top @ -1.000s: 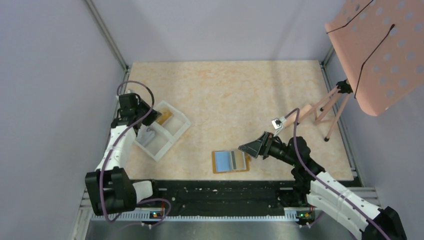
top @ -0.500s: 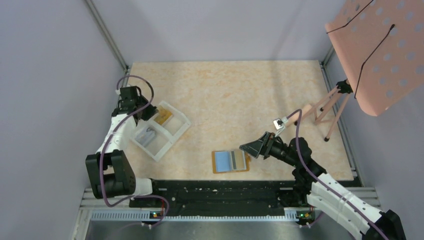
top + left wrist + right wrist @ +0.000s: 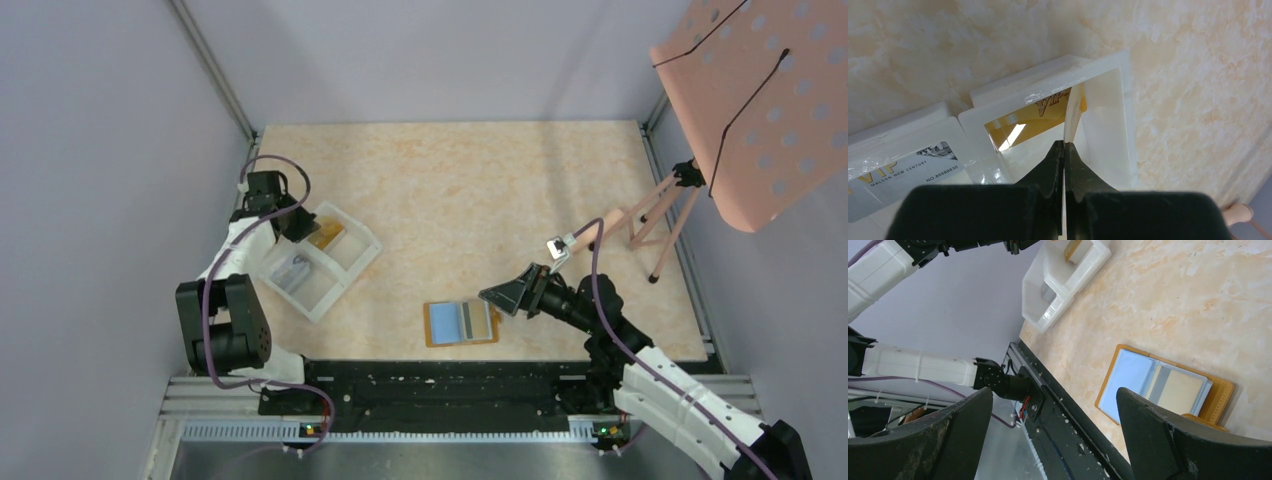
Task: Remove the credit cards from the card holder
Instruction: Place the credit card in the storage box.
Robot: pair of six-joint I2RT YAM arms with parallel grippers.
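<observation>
Credit card (image 3: 1074,112), cream, seen edge-on: pinched between the closed fingers of the left tool (image 3: 1064,145), over the far compartment of the white tray (image 3: 1058,75). Gold card (image 3: 1018,125) lies in that compartment below it. Silver-white card (image 3: 903,165) lies flat in the near compartment. The tray sits at the left of the surface (image 3: 480,190).

Right tool (image 3: 497,297): fingers spread wide, holding nothing, just right of the card holder (image 3: 461,323). The card holder lies open and flat, centre, close to the near edge. Light blue card (image 3: 441,322) fills its left half. Beige card (image 3: 1180,390) with a grey stripe fills its right half.
</observation>
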